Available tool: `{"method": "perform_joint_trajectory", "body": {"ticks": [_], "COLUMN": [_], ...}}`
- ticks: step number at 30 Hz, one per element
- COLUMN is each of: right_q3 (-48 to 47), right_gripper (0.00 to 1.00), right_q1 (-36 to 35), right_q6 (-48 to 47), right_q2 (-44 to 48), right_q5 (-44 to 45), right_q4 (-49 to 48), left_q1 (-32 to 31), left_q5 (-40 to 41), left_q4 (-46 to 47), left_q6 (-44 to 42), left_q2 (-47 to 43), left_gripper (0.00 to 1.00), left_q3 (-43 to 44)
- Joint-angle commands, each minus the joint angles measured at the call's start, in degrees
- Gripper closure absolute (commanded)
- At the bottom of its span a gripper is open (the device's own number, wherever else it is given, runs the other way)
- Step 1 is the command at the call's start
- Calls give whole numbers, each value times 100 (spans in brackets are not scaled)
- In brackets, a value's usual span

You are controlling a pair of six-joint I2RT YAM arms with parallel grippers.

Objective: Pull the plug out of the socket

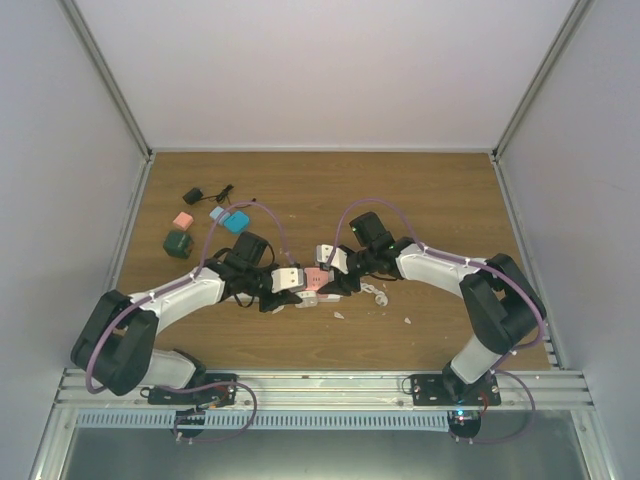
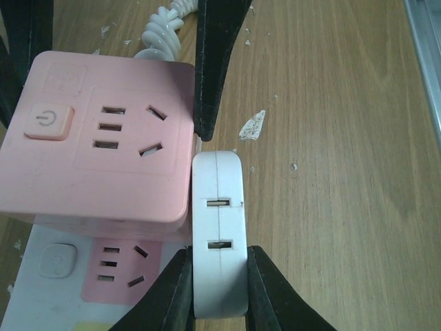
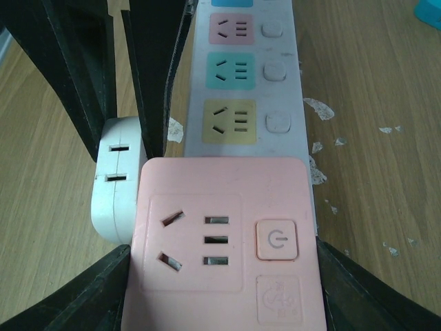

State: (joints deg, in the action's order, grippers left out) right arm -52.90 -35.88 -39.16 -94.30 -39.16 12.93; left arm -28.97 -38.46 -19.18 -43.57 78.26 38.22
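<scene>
Two hands meet mid-way across the wooden worktop [image 1: 300, 190]: the left hand [image 2: 219, 265] clenches a white rounded two-slot plastic plug [image 2: 219, 200]; the right hand [image 3: 220, 258] grips the pink plastic cube adapter [image 2: 96, 158] sitting on the long white power strip [image 3: 286, 96]. Unpinned, the strip could lift, or fingers slip.

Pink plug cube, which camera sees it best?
The right wrist view: the pink plug cube sits big and centred, holes and button clear, on the socket. Left wrist also shows its top face, pushed to the left. Top external shows just a tiny pink patch.
</scene>
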Motion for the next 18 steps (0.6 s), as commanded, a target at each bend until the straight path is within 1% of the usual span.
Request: {"method": "perform_joint_trajectory", "body": {"ticks": [1, 5, 11, 18], "right_q3": [88, 112, 114, 129], "right_gripper": [60, 61, 62, 63], "right_q1": [-49, -51, -54, -52], "right_q6": [-62, -79, -101, -103], "right_q2": [43, 32, 49, 82], "right_q5": [161, 173, 204, 256], "right_q4": [-82, -78, -65, -71], "left_q1": [-143, -217, -275, -285], "left_q5": [-127, -178, -385, -636], "left_q4": [6, -46, -460, -819], "left_q6": [-270, -628, -1279, -1676], "left_q2": [-125, -293, -387, -555], "left_gripper": [100, 100, 100, 100], "left_q3": [-189, -307, -277, -280]}}
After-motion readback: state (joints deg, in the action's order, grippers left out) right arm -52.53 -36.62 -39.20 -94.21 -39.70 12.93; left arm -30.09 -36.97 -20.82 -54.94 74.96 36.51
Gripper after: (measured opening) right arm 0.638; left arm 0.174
